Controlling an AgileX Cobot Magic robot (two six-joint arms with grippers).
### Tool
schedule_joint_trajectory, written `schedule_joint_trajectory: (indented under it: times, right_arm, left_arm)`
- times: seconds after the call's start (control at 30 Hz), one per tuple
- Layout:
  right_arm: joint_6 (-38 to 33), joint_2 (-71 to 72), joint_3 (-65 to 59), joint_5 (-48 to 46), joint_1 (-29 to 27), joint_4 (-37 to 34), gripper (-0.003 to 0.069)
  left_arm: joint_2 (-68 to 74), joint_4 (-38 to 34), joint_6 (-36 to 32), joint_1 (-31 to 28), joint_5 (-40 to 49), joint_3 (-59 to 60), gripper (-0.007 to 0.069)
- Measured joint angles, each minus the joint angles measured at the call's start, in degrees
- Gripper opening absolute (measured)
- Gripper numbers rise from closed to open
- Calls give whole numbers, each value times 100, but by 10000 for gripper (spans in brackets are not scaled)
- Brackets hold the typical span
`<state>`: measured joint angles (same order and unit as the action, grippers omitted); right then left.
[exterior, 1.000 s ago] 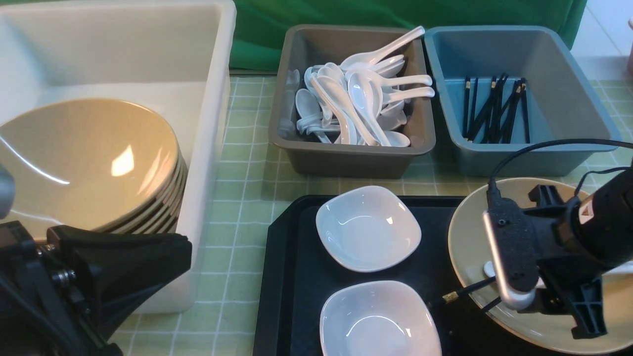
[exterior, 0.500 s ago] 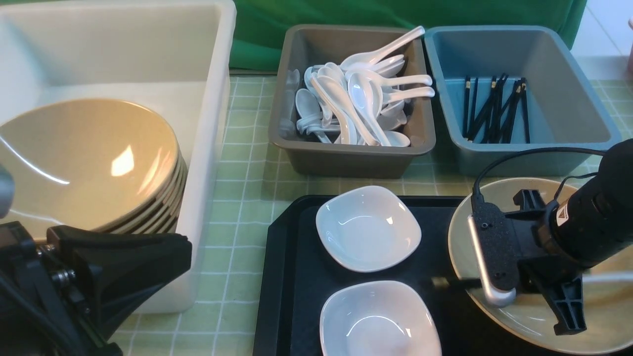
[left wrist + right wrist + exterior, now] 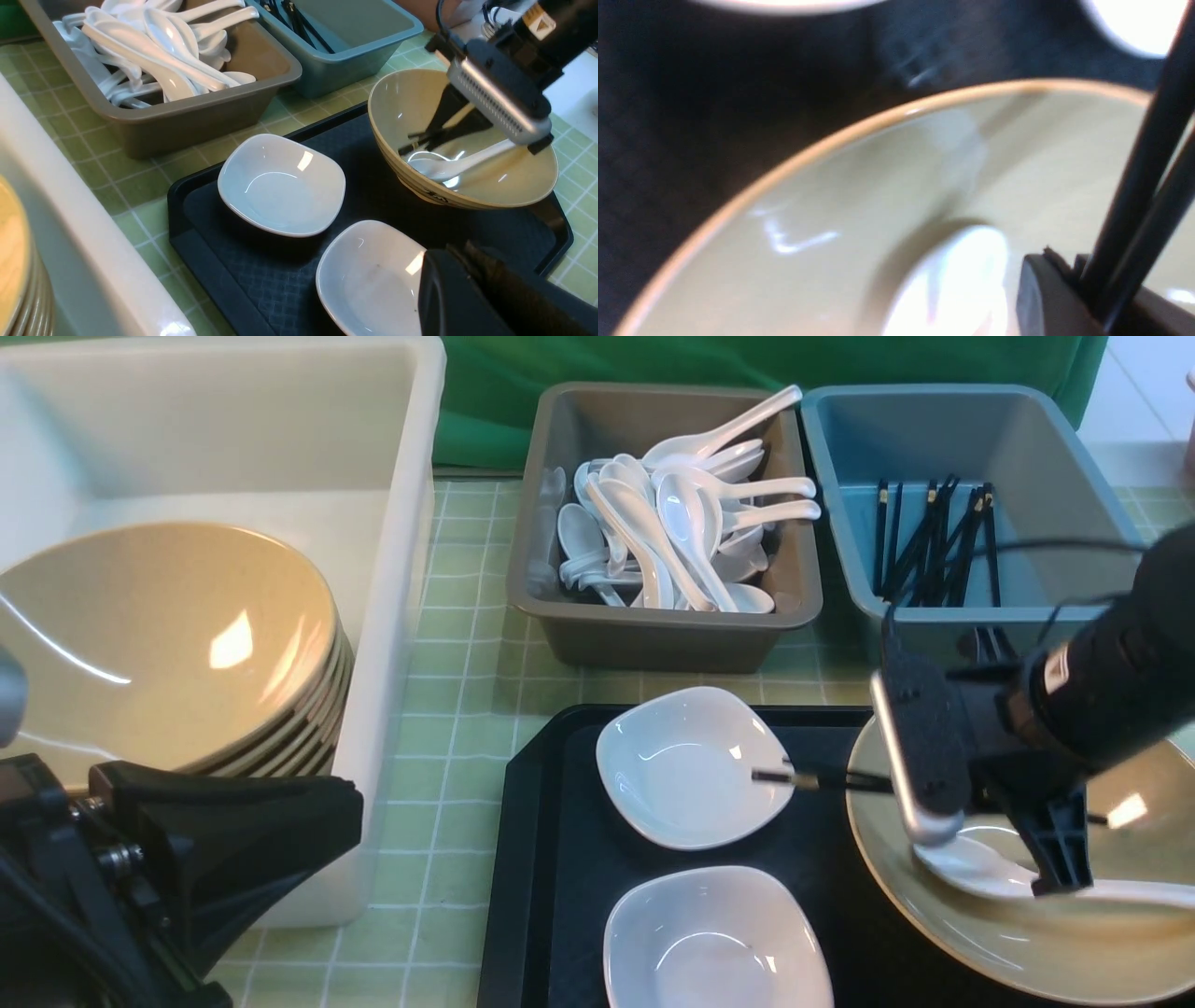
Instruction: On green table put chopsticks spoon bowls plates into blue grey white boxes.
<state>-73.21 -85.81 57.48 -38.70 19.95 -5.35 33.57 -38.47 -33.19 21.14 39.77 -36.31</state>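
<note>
My right gripper (image 3: 990,821) is shut on a pair of black chopsticks (image 3: 822,779) and holds them level above the tan bowl (image 3: 990,943). Their tips reach over the far white dish (image 3: 691,765). A white spoon (image 3: 980,873) lies in that bowl. In the right wrist view the chopsticks (image 3: 1148,163) run out of the gripper (image 3: 1078,289) above the bowl (image 3: 831,210) and spoon (image 3: 957,284). My left gripper (image 3: 345,812) is shut and empty at the front left. In its wrist view it (image 3: 467,261) hovers by the near white dish (image 3: 369,270).
A black tray (image 3: 551,859) holds both white dishes (image 3: 714,943) and the tan bowl. Behind it stand a grey box (image 3: 663,639) of white spoons and a blue box (image 3: 934,429) with black chopsticks. A white box (image 3: 392,616) at left holds stacked tan bowls (image 3: 159,635).
My right gripper has risen and moved back toward the blue box with the chopsticks. Their tips swung left, from the tray to over the far white dish. The spoon in the bowl now shows.
</note>
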Motion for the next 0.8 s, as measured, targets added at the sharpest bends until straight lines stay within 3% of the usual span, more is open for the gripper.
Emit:
schedule_joint_trajectory:
  times: [0.2, 0.4, 0.6, 0.8]
  right_arm:
    - [128, -45, 756, -469, -102, -10, 54]
    - [909, -458, 1957, -799, -557, -15, 54]
    - [2464, -1386, 3367, -261, -1063, -67, 54]
    - [4499, -2589, 4484, 660, -1557, -79, 54]
  left_arm:
    - [0, 0, 2, 0, -117, 0, -2]
    - [29, -49, 2, 0, -278, 0, -2]
    - [300, -229, -34, 0, -316, 0, -2]
    - [594, -1126, -760, 0, -277, 0, -2]
